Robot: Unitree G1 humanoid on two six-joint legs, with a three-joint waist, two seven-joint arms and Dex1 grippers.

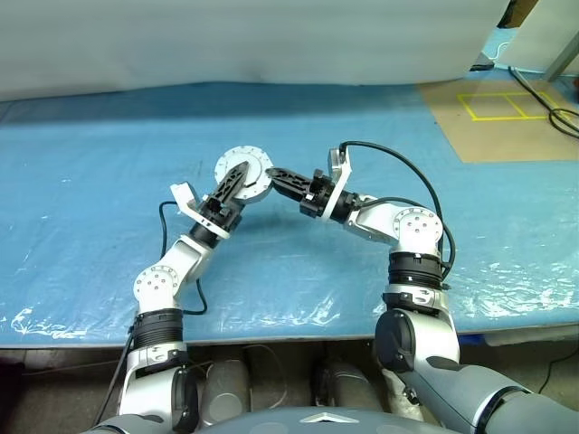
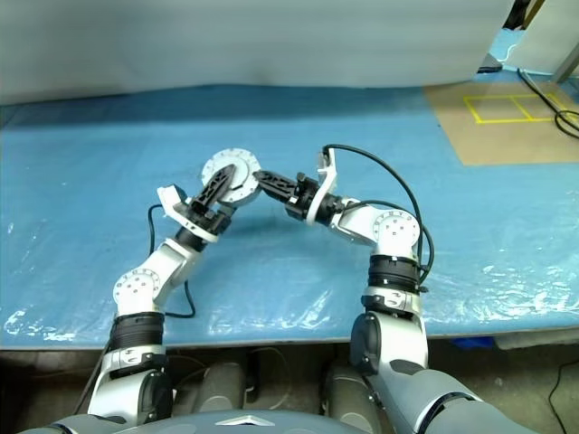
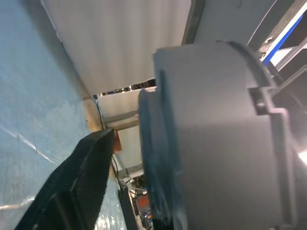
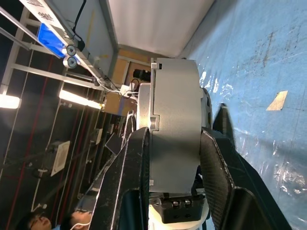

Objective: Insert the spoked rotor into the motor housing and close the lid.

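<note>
now motor housing (image 4: 175, 129): round grey metal

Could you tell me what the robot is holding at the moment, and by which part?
The right gripper clamps the motor housing across its flat faces, at the rim, lifted above the table. The left gripper lies across the housing's front face; it is not gripping it.

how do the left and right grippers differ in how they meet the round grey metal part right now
The right gripper clamps the round grey metal housing across its flat faces at the rim, a black finger on each side; the left gripper lies across its flat top face. The right reaches in roughly level, the left angles upward. Both have two black fingers, but only the right holds the part above the blue table.
</note>
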